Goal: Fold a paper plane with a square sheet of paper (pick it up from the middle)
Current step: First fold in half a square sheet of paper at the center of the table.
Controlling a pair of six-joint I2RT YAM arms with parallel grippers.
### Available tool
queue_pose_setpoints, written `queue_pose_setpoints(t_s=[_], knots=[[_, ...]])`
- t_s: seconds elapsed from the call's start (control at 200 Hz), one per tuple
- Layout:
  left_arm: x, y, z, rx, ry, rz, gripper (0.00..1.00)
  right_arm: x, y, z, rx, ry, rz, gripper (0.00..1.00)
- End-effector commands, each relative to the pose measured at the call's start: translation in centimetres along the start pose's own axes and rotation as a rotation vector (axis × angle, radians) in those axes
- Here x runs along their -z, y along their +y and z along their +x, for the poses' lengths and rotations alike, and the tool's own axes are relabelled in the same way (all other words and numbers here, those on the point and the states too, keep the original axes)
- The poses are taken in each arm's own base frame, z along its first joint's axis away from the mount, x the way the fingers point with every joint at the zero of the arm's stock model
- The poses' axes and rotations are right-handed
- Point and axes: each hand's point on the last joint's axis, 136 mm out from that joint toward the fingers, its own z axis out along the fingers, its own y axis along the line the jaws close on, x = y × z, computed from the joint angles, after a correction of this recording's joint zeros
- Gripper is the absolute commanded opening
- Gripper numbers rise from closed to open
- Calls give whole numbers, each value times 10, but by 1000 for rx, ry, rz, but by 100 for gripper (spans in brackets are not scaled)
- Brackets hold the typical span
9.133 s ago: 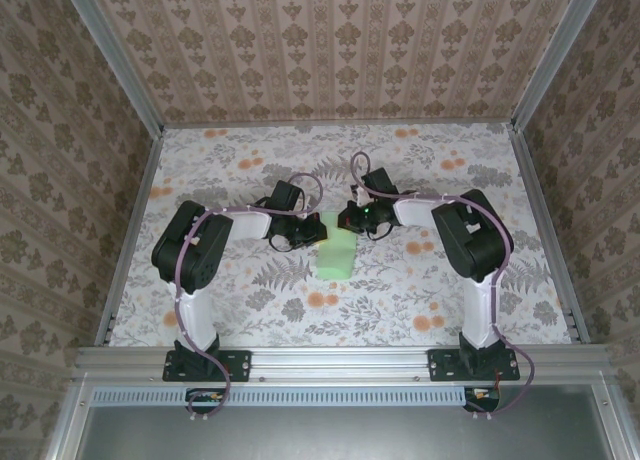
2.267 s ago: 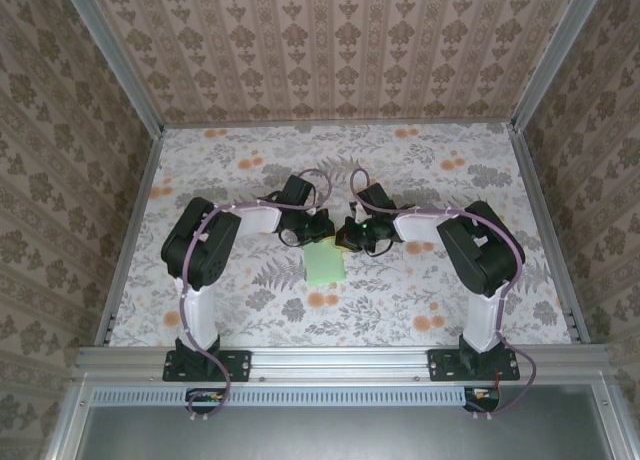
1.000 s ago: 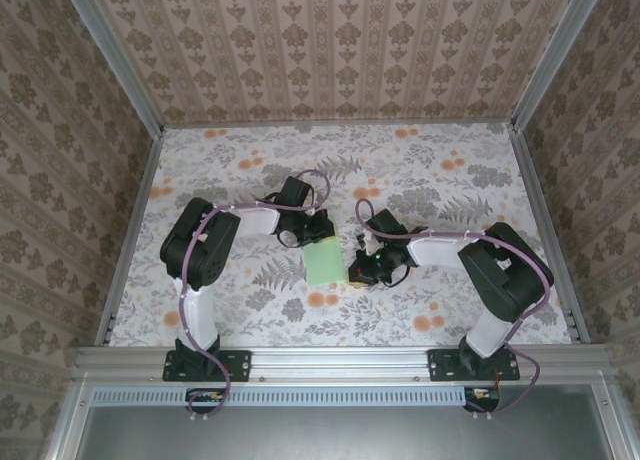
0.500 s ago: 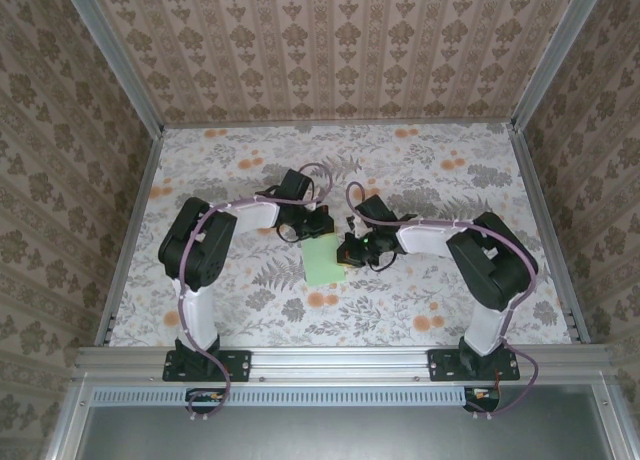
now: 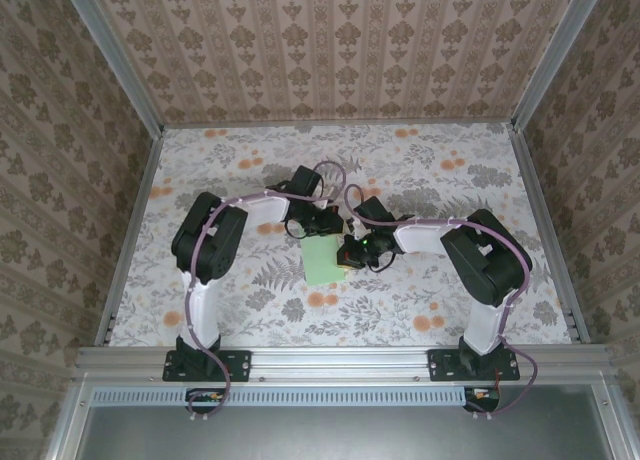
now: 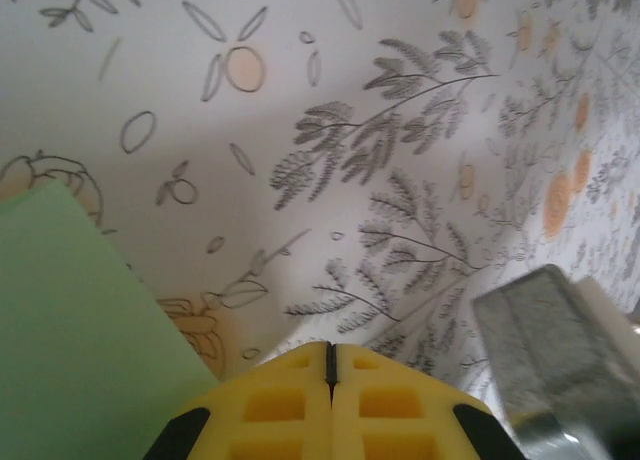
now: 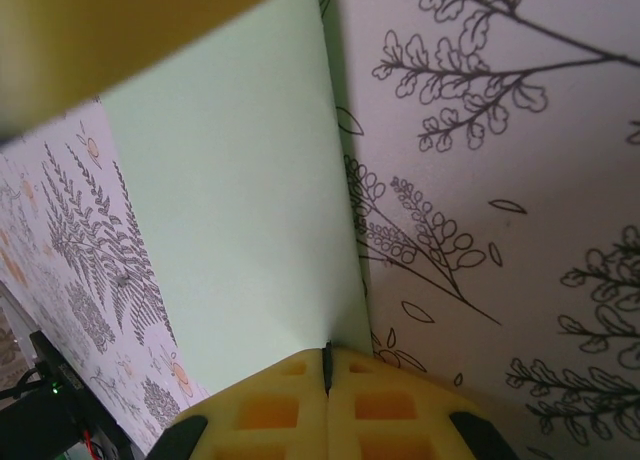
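Orange-and-grey floral tablecloth [image 5: 440, 180] covers the table inside a wallpapered booth [image 5: 330, 50]. The square sheet of paper [image 5: 322, 263] lies flat on the cloth about midway between the two arms, reading as an upright rectangle rather than a dart. Over the last second the right gripper [image 5: 350, 252] has swung in from just beside the sheet's right side to its right edge. Its wrist view shows the yellow fingers [image 7: 300, 380] pressed together at the paper's long edge, gripping nothing. The left gripper [image 5: 325, 225] has shifted only a little and sits at the sheet's far edge, toward the far right corner. Its fingers are likewise closed and empty, with the paper just to their left in its wrist view. Whether either tip actually presses the sheet cannot be told. With both closed tips now at the paper, the arms seem placed to press or crease an edge. The plane therefore looks to be at an early fold, its pointed shape not yet made.
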Motion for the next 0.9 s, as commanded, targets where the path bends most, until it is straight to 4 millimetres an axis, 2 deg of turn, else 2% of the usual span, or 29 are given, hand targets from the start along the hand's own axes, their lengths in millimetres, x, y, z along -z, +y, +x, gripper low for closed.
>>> queue_pose_setpoints(t_s=[0.0, 0.18, 0.39, 0.655, 0.85, 0.865, 0.895], knots=[[-2, 5, 6, -15, 38, -2, 0, -7, -27, 14, -42, 51, 67, 0], [-4, 15, 9, 3, 49, -12, 0, -8, -34, 18, -61, 64, 82, 0], [-1, 46, 3, 40, 25, -74, 0, -10, -46, 32, -85, 95, 104, 0], [12, 64, -20, 40, -19, -105, 0, -13, -66, 57, -115, 156, 137, 0], [13, 74, -36, 28, -37, -114, 0, -13, -73, 65, -132, 166, 146, 0], [20, 82, -41, 43, -53, -117, 0, -13, -74, 65, -132, 166, 146, 0], [22, 85, -45, 47, -61, -117, 0, -13, -74, 66, -134, 167, 148, 0]])
